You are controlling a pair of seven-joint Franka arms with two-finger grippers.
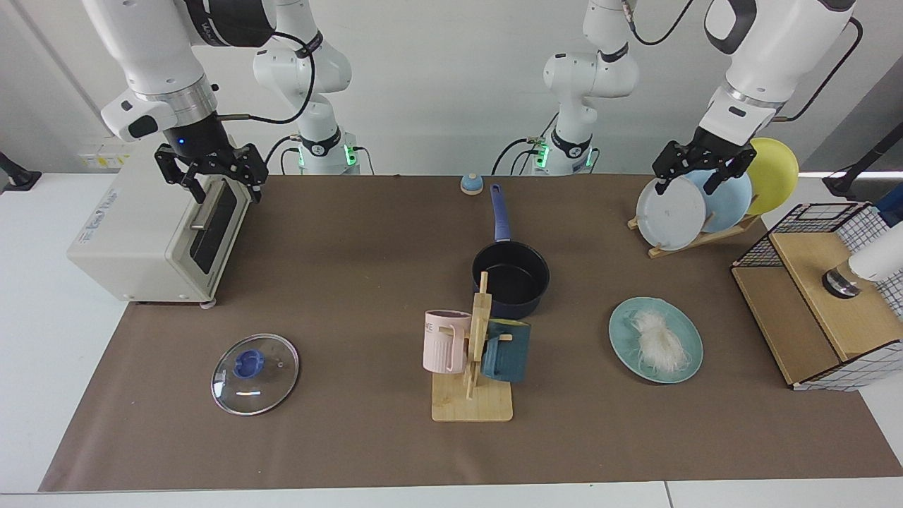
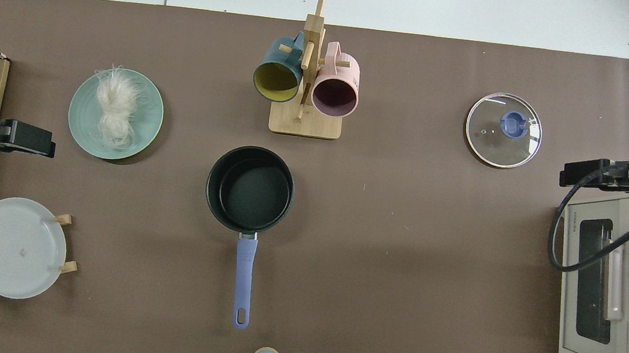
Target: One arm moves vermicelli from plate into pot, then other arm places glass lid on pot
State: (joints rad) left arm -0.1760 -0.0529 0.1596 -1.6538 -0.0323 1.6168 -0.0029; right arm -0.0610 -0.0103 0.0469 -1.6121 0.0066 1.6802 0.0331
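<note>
Glass lid (image 1: 255, 374) lies flat on tabletop (image 1: 353, 451), well below & in front of right gripper (image 1: 211, 169). Vermicelli (image 1: 659, 342) on plate (image 1: 628, 331), below left gripper (image 1: 695, 173). Pot (image 1: 511, 279) btwn both, empty, handle pointing away. Right jaws spread, above toaster oven (image 1: 152, 233). Left jaws spread, by plate rack (image 1: 695, 236). Both arms wait.

Vermicelli (image 2: 114, 107) lies on the plate (image 2: 144, 123); the pot (image 2: 249, 188) sits empty.

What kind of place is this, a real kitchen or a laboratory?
Probably a robotics lab staged as a kitchen: two Franka arms stand at a paper-covered table holding a toaster oven, a plate rack and a saucepan.
</note>
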